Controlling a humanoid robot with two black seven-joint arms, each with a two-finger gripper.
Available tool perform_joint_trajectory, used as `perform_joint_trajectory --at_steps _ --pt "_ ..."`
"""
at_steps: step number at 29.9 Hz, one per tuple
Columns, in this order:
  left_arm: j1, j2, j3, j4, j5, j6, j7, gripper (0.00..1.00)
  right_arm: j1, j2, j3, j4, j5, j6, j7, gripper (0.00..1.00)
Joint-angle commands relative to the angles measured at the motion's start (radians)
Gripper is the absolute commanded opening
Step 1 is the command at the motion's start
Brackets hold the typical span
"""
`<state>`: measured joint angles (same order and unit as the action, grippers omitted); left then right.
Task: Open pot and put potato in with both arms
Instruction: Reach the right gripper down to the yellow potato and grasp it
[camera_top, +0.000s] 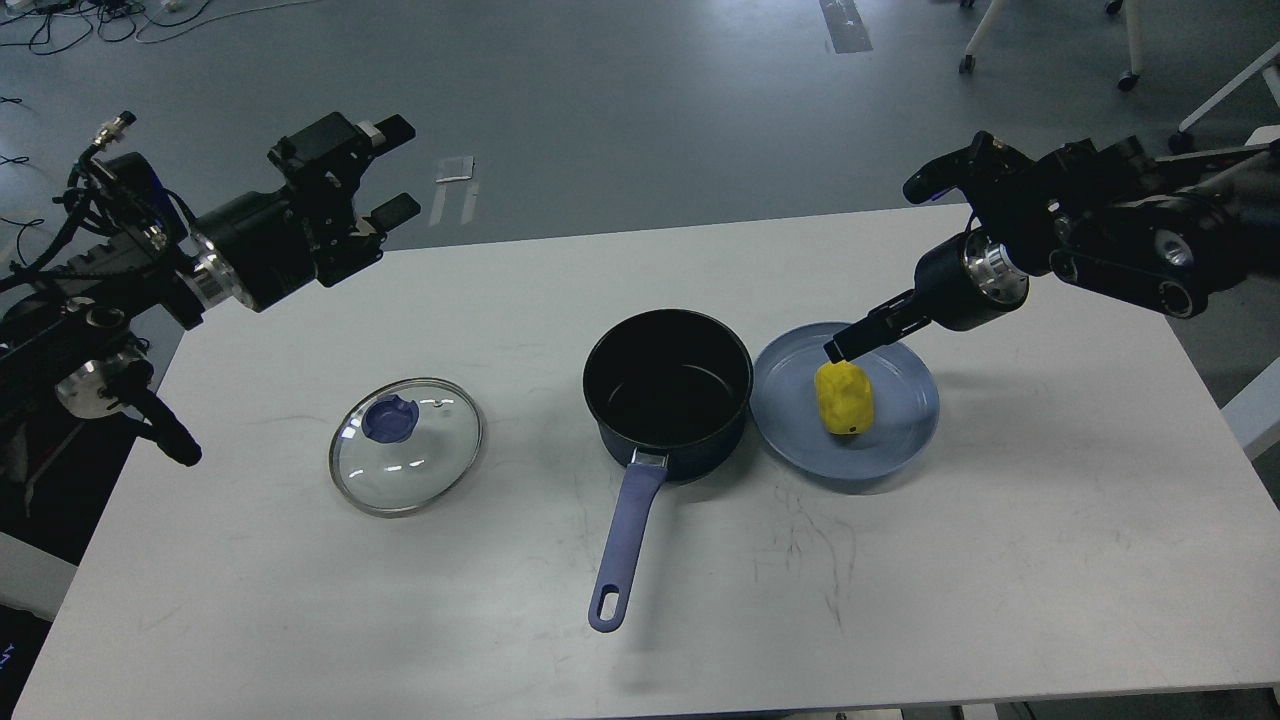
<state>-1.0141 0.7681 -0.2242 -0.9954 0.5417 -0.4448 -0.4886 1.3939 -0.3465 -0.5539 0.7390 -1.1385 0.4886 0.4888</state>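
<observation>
The pot (668, 390) stands uncovered in the middle of the white table (1050, 540), its black inside bare and its blue-purple handle pointing toward the near edge, ending in a hole. Taking the pot as the landmark: the glass lid (407, 445) with its blue knob lies flat to its left, well apart from it. A shallow blue plate (900, 400) sits just beside the pot on its right, and the potato (845, 398) lies on that plate, yellow with a small dark spot low on its side.

The right gripper (850, 342) reaches down over the plate, its dark tip just above or touching the potato's top; the fingers cannot be told apart, so how far it is open is unclear. The left gripper (385, 170) hangs in the air far left of the pot, above the table's back corner, fingers spread and holding nothing.

No lettering or labels can be read anywhere.
</observation>
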Motion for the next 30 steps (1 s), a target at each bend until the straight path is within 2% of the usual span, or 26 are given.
perform_joint_trajectory --at_steps 1,16,27,30 --pt "0.002 0.0 -0.001 0.0 0.0 0.001 0.0 0.98 -0.022 0.021 -0.001 -0.023 0.0 0.0 0.0 1.0" --pt "0.008 -0.003 -0.001 0.001 0.0 0.002 0.0 0.98 -0.09 0.116 -0.003 -0.107 0.0 0.0 0.0 1.0" --pt "0.011 -0.003 -0.001 0.001 -0.002 0.002 0.0 0.98 -0.125 0.126 -0.001 -0.13 0.0 0.0 0.0 1.0" --pt "0.012 -0.003 -0.001 0.001 -0.002 0.002 0.0 0.98 -0.127 0.126 -0.001 -0.129 0.0 0.0 0.0 0.93"
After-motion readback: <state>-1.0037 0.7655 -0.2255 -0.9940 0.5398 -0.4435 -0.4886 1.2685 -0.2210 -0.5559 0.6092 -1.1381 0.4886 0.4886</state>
